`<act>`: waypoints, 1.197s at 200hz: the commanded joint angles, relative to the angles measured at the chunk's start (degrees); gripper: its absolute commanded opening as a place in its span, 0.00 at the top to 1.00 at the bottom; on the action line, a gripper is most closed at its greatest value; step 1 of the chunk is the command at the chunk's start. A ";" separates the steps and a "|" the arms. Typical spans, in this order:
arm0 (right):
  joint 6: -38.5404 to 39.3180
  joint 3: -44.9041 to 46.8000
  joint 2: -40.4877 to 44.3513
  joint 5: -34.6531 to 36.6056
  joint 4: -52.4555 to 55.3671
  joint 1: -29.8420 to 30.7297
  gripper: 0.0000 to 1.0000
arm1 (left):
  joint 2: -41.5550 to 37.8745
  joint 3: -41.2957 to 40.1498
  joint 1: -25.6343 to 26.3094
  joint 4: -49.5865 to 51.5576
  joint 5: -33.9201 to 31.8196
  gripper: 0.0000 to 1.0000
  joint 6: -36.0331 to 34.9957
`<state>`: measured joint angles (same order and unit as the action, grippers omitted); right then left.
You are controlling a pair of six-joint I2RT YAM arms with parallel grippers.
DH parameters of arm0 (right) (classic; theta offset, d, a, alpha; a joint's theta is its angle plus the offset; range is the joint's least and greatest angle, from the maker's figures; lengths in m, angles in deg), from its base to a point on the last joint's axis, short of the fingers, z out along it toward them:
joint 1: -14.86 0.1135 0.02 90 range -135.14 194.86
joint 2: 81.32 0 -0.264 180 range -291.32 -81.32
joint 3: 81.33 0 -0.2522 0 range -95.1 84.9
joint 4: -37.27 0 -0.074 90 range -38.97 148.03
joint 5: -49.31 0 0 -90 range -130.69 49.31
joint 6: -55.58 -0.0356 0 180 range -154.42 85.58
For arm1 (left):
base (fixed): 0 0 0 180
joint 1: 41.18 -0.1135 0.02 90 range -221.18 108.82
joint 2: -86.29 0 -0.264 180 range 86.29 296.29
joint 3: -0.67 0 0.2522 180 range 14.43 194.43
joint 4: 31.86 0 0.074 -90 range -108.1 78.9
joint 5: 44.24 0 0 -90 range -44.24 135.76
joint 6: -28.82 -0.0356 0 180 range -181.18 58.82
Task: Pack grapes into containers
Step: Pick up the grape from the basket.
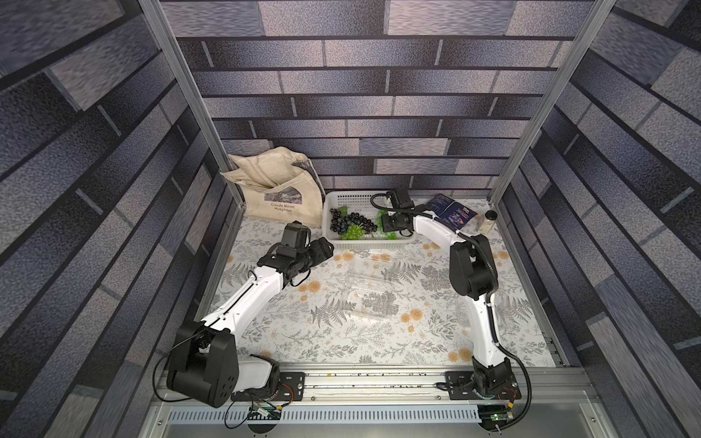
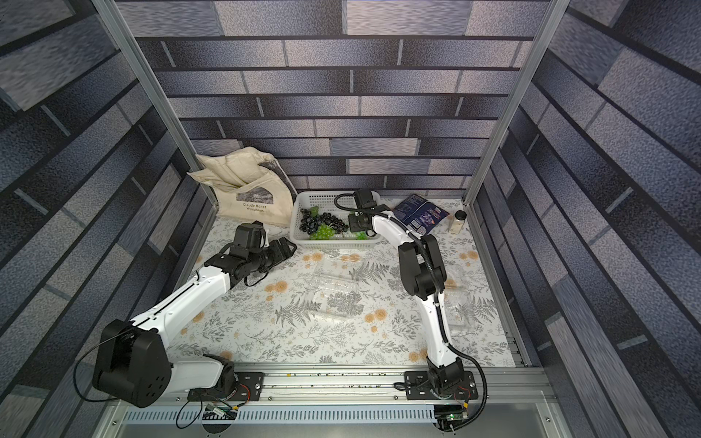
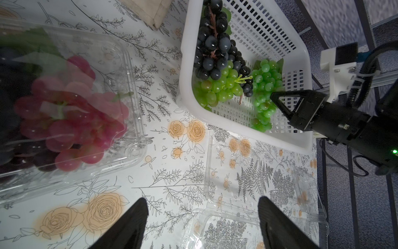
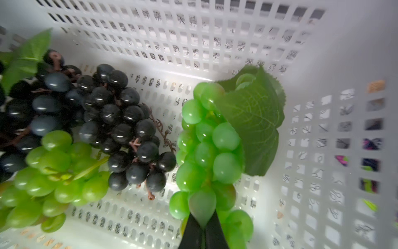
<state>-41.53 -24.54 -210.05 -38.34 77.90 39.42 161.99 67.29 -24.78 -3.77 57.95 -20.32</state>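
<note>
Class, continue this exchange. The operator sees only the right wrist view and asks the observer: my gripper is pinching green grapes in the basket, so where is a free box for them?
Observer: An empty clear box lies on the table, on the robot's side of the basket.
Operator: Is any box filled already?
Observer: Yes, a second box holds red grapes.
Operator: Will the left gripper block my green bunch on the way?
Observer: Probably not. The left gripper hangs open above the table, outside the basket.
</note>
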 commanded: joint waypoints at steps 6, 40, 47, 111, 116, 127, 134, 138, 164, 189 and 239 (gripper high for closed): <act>2.36 -0.15 7.68 -1.55 0.44 -0.39 1.00 | -1.46 -0.92 -0.30 0.39 0.25 0.17 -0.71; 3.13 0.58 12.07 -3.54 1.99 -0.43 1.00 | -2.35 -1.21 -0.16 0.50 0.03 0.17 -0.70; 3.31 0.87 13.20 -4.15 2.26 -0.33 1.00 | -2.53 -1.18 -0.15 0.53 0.03 0.17 -0.73; 4.26 6.48 24.32 -10.42 4.33 -0.21 1.00 | -4.19 -1.55 -0.11 0.96 -0.32 0.17 -0.78; 4.17 7.01 25.19 -10.83 4.51 -0.15 1.00 | -4.29 -1.46 -0.14 1.01 -0.32 0.17 -0.78; 4.17 8.32 27.17 -11.99 5.20 0.05 1.00 | -4.59 -1.49 -0.05 1.30 -0.39 0.17 -0.78; 4.20 9.19 28.31 -12.59 5.53 0.14 1.00 | -4.81 -1.51 0.15 1.48 -0.48 0.17 -0.83; 4.21 10.00 29.23 -13.25 5.76 0.36 1.00 | -5.11 -1.45 0.31 1.57 -0.64 0.17 -0.87; 4.04 14.25 33.88 -15.39 6.83 1.60 1.00 | -6.42 -1.18 1.18 3.13 -2.15 0.17 -1.60; 4.13 18.51 37.96 -15.06 7.71 4.55 1.00 | -8.00 -1.44 1.95 4.41 -3.37 0.17 -1.82; 3.29 26.04 43.64 -12.36 9.51 13.15 1.00 | -12.35 -3.07 2.47 6.52 -4.50 0.17 -1.59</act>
<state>-38.14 -1.68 -169.63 -51.32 85.88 49.43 152.20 65.52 -22.70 -0.01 55.26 -20.71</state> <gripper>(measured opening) 0.049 0.831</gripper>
